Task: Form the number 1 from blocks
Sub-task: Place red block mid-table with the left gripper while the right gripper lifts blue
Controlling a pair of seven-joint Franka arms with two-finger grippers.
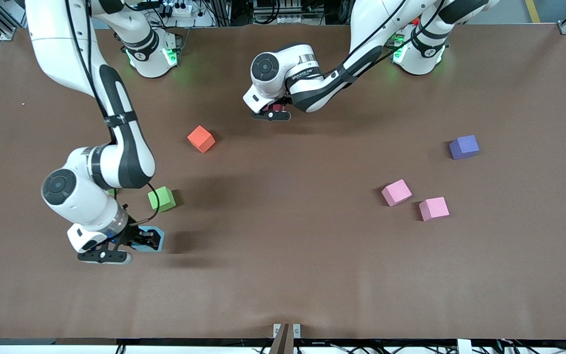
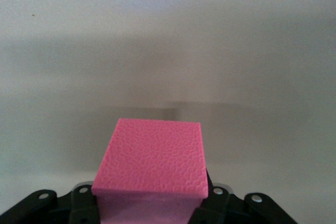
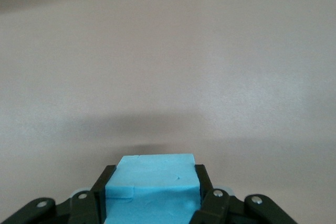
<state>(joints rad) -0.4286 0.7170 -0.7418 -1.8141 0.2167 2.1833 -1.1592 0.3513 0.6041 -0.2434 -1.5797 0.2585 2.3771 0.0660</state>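
My left gripper (image 1: 274, 111) hangs over the table's middle, toward the robots' bases, shut on a bright pink block (image 2: 151, 157). My right gripper (image 1: 138, 241) is well above the table toward the right arm's end, shut on a light blue block (image 3: 153, 184) that shows between its black fingers (image 3: 104, 183). Loose on the table are a red block (image 1: 201, 138), a green block (image 1: 161, 198) close to the right gripper, two pale pink blocks (image 1: 396, 192) (image 1: 434, 208) side by side, and a purple block (image 1: 464, 147).
The brown table (image 1: 283, 275) runs bare across its middle and along the edge nearest the front camera. A sliver of a second green thing (image 1: 111, 192) peeks out beside the right arm's wrist. Both arm bases stand at the top.
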